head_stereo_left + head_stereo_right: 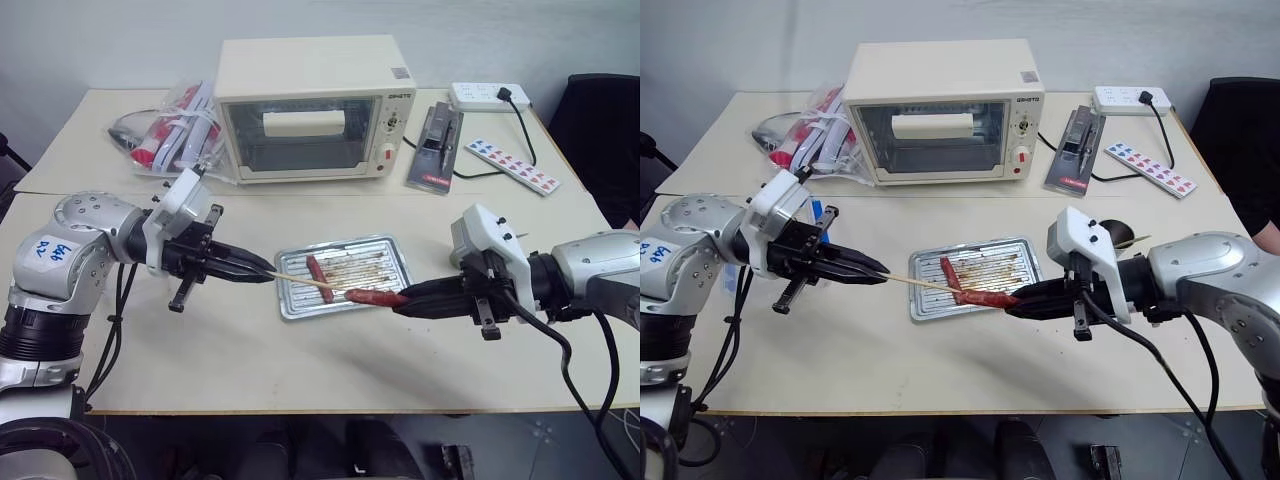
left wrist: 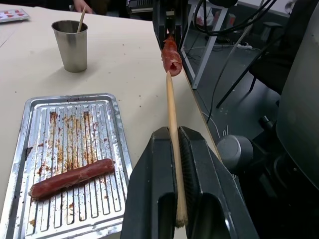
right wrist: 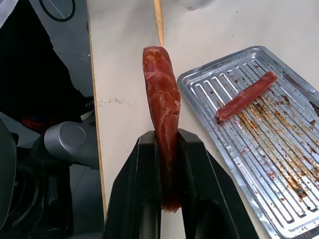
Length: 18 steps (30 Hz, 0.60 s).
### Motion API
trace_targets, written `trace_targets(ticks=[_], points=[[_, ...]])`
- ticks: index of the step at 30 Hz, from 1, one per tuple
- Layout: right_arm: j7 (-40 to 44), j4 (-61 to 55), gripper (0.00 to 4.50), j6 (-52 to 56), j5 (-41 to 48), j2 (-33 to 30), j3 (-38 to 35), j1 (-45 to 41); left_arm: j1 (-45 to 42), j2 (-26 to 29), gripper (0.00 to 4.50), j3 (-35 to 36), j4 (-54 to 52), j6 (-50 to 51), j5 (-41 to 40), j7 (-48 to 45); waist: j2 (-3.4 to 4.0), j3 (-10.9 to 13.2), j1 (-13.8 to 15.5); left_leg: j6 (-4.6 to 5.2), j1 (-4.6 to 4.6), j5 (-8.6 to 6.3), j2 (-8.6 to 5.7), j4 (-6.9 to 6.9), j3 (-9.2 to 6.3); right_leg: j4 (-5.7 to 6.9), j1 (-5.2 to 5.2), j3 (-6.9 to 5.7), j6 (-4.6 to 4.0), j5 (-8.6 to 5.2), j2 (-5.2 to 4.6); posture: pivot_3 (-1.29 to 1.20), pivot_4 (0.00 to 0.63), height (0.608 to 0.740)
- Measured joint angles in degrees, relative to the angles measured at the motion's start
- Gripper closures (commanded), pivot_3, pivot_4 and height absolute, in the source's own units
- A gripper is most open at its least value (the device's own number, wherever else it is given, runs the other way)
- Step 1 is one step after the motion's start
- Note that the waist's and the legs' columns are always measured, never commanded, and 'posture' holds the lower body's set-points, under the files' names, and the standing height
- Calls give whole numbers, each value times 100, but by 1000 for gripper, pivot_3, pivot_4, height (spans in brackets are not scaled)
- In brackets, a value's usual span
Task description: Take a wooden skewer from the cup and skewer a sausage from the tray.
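My left gripper [image 1: 262,271] pinches the wooden skewer [image 1: 305,282], its tip seemingly meeting the end of the sausage [image 1: 376,297] clamped in my right gripper [image 1: 405,301], both lying along one line at frame centre.

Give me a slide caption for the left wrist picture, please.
Left gripper aims a wooden skewer at a sausage held by the right gripper.

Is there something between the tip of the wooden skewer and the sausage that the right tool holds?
Nothing visible. The left tool is shut on the wooden skewer, whose tip points straight at the end of the sausage gripped by the right tool. The tip is already at that end.
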Motion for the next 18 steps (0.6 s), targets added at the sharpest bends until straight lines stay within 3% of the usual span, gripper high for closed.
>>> trace_targets(ticks=[18], points=[[-72,8,4190,-42,-3,0,0,167,-81,-10,4500,0,119,-176,118,-102,0,0,0,0,0,0,0,1,0,1,0,0,0,0,0,0,150,740]])
